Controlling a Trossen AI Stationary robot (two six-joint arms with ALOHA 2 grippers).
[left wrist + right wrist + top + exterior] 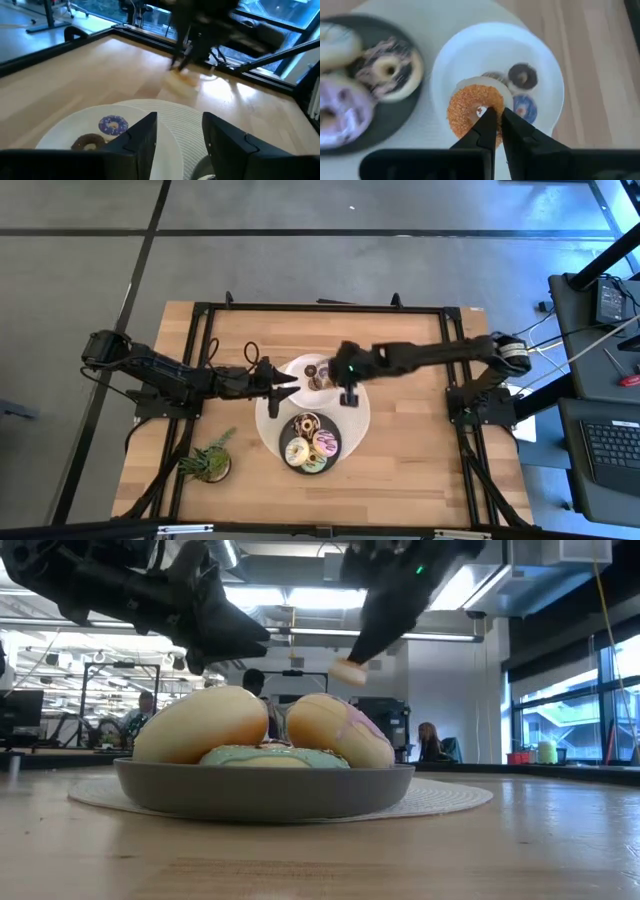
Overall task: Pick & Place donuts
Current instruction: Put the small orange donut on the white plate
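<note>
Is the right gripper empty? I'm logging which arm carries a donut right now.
No: in the right wrist view the right gripper is pinched on a small orange donut, held above the white plate.

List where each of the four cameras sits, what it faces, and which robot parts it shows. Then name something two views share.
High view: overhead, facing straight down at the table; both arms show.
Low view: at tabletop height, facing the grey plate of donuts; both arms overhead.
Left wrist view: on the left arm, facing the white plate; left tool open.
Right wrist view: looking down past the right tool, shut on the orange donut.
Shared: both wrist views show the blue donut.
</note>
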